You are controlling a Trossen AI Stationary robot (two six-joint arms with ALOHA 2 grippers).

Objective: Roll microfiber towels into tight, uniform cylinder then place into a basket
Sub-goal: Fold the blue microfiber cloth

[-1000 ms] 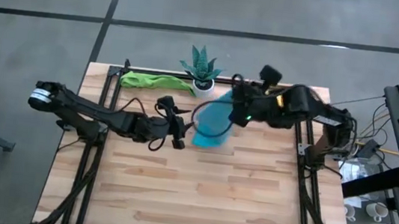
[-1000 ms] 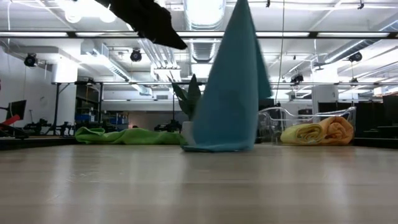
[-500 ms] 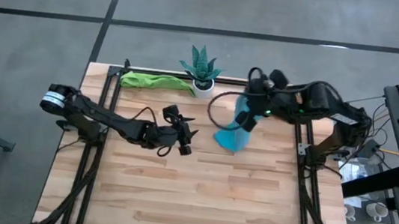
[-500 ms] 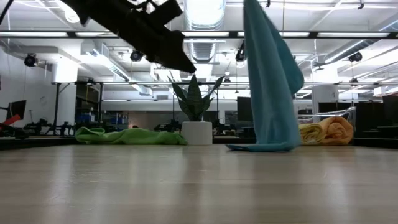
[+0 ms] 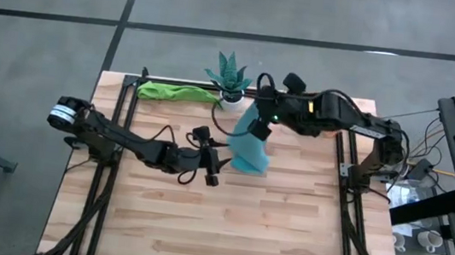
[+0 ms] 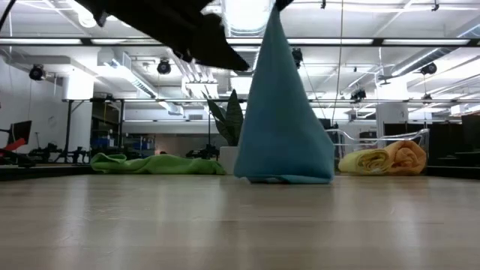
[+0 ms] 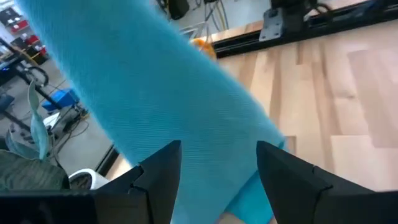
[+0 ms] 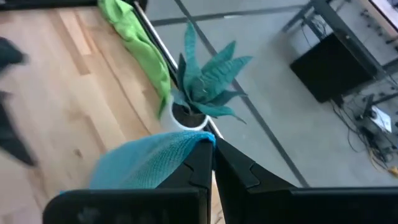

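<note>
Low view shows a yellow roll (image 6: 365, 160) and an orange roll (image 6: 406, 156) already lying in the basket (image 6: 420, 139). Beside the potted plant (image 5: 230, 78), the right gripper (image 5: 259, 128) pinches the light blue towel (image 5: 249, 145) by its top so it hangs unrolled, hem on the table (image 5: 224, 230), and the left gripper (image 7: 217, 163), jaws spread, faces it. By my judgement two towels are done, while this one and the green towel (image 5: 176, 92), crumpled just left of the plant, await rolling.

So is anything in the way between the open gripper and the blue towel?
No, nothing visible. The left gripper is open just beside the blue towel, which hangs from the shut right gripper with its bottom edge on the table.
</note>
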